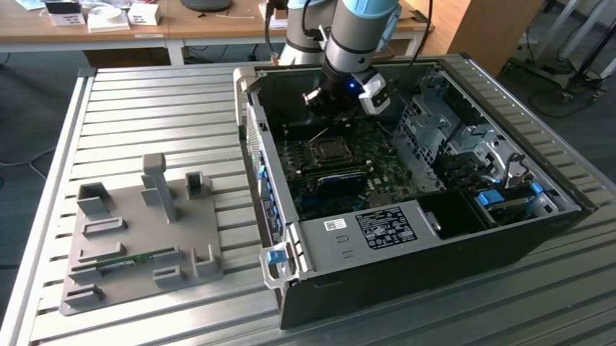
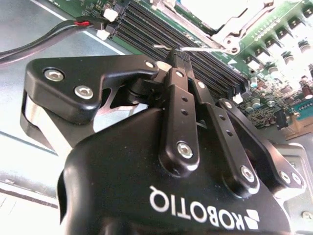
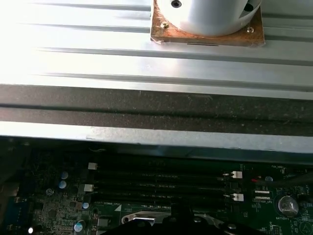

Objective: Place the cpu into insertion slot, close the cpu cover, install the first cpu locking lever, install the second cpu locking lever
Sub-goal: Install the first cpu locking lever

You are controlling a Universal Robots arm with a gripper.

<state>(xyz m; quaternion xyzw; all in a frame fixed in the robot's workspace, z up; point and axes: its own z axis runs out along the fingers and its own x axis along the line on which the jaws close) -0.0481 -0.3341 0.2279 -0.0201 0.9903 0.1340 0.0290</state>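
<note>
My gripper [image 1: 325, 121] reaches down inside the open computer case [image 1: 414, 267], just beyond the insertion slot [image 1: 328, 150] on the green motherboard. In the second wrist view my gripper [image 2: 179, 55] is shut, and its tips rest against a thin wire locking lever [image 2: 208, 48] that slants up from the socket's corner. I cannot tell whether the lever is pinched between the fingers. The silvery cpu cover [image 2: 195, 30] lies flat on the socket. The bright cpu [image 2: 220, 7] shows through its window. The cover's edge [image 3: 146, 219] also appears in the first wrist view.
Long black memory slots [image 2: 146, 34] lie right beside the socket. Red and black cables [image 2: 49, 32] run along the case floor. A metal drive cage [image 1: 452, 137] fills the case on the exterior view's right. A grey fixture [image 1: 144, 238] stands on the slatted table.
</note>
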